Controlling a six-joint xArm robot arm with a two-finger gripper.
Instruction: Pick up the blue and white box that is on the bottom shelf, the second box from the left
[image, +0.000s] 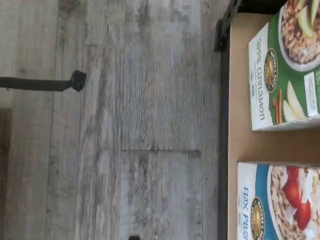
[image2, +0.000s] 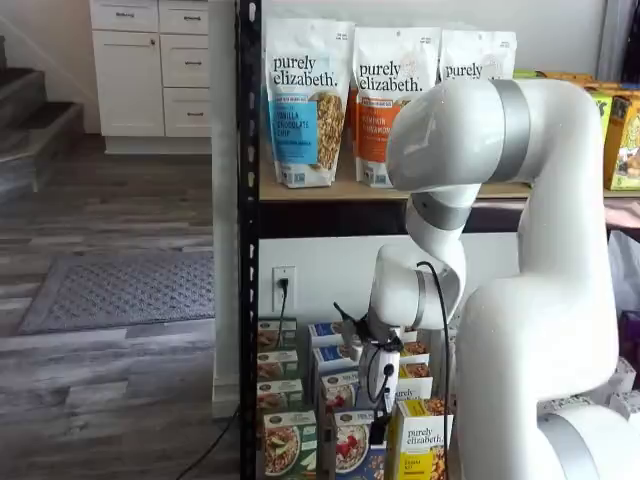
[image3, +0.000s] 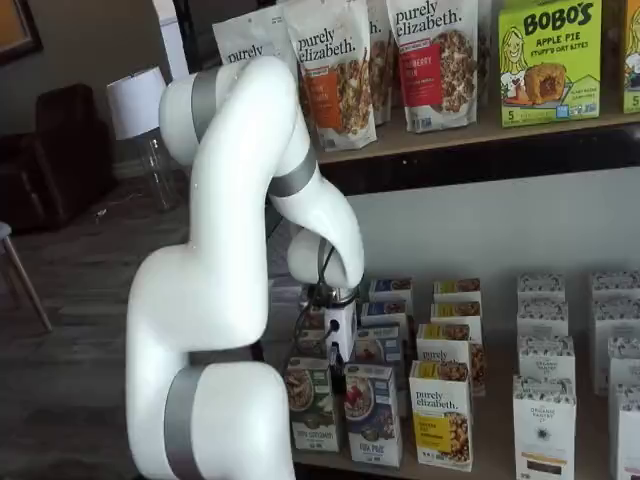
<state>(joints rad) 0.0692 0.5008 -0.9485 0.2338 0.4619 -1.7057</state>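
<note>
The blue and white box stands in the front row of the bottom shelf (image3: 492, 445), between a green-fronted box (image3: 310, 403) and a yellow-fronted box (image3: 441, 415); it shows in both shelf views (image2: 352, 447) (image3: 373, 412). In the wrist view it lies at the frame's edge as a blue "flax plus" front with berries (image: 280, 202), beside the green apple cinnamon box (image: 285, 70). My gripper (image2: 378, 432) (image3: 338, 382) hangs just above and in front of the blue box. Its black fingers show side-on, with no clear gap and nothing held.
More rows of small boxes stand behind the front row (image3: 450, 300). White boxes (image3: 545, 425) fill the right of the shelf. A black rack post (image2: 248, 250) stands to the left. Granola bags (image2: 305, 100) sit on the upper board. Grey wood floor (image: 125, 125) lies in front.
</note>
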